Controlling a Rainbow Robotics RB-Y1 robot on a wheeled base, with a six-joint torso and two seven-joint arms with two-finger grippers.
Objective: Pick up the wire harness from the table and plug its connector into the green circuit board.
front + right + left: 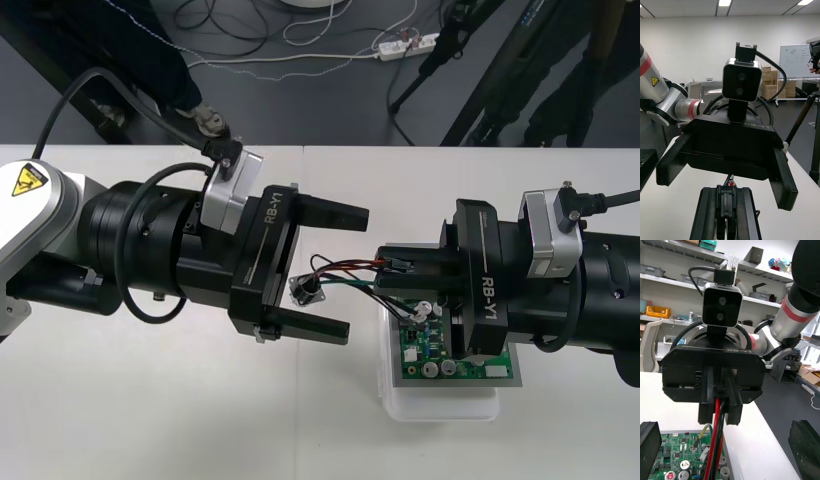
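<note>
The right pincer [385, 262] is clamped shut on the black plug [400, 264] of the harness [340, 268], by the far left corner of the green board [440, 352]. The wires run sideways, left from the board, to the metal socket [303, 290]. It sits between the wide-spread fingers [335, 215] of the left pincer [355, 272], which holds nothing.
</note>
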